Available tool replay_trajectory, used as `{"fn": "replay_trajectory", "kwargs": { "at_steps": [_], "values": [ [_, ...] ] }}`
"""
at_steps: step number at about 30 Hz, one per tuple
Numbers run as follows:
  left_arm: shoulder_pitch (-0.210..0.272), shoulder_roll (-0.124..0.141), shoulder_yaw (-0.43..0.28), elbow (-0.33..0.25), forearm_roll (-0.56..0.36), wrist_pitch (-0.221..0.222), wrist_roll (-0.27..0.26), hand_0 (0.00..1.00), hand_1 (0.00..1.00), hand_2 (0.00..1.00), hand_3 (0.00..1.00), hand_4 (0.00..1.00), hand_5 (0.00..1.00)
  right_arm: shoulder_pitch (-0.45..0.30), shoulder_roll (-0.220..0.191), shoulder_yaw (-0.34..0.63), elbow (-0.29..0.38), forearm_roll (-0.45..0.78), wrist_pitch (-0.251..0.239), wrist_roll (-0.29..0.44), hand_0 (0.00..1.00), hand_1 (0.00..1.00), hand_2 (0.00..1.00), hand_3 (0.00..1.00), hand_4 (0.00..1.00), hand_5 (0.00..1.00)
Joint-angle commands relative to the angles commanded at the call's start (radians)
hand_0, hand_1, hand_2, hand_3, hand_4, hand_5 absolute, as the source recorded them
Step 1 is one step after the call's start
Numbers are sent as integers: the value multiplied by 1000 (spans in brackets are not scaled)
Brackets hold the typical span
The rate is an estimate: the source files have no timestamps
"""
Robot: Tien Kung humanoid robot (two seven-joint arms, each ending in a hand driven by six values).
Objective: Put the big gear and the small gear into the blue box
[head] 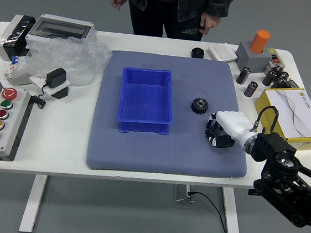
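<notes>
My right hand (218,132), with a white back and black underside, is low over the right part of the blue-grey mat. One black toothed gear (199,105) lies flat on the mat, just beyond the hand and to its left. A second gear cannot be made out; the hand covers the mat beneath it, and whether it holds anything is unclear. Left of the gear stands the blue box (170,108), whose visible floor is bare. My left hand is out of view.
A yellow box (308,142) with papers stands beside my right forearm. Black cylinders (250,89) and a grey block (253,59) are at the far right. A button panel (4,125) and plastic wrap (72,58) lie left. A person (172,7) stands opposite, hands hanging down.
</notes>
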Motion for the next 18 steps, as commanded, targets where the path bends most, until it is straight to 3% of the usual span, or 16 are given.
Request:
{"fn": "replay_trajectory", "kwargs": {
  "at_steps": [18],
  "values": [
    [1, 0, -1, 0, 2, 0, 0, 730, 679, 704, 702, 442, 13, -6, 1, 6, 6, 5, -29, 14, 641, 480, 431, 483, 746, 72]
  ]
}}
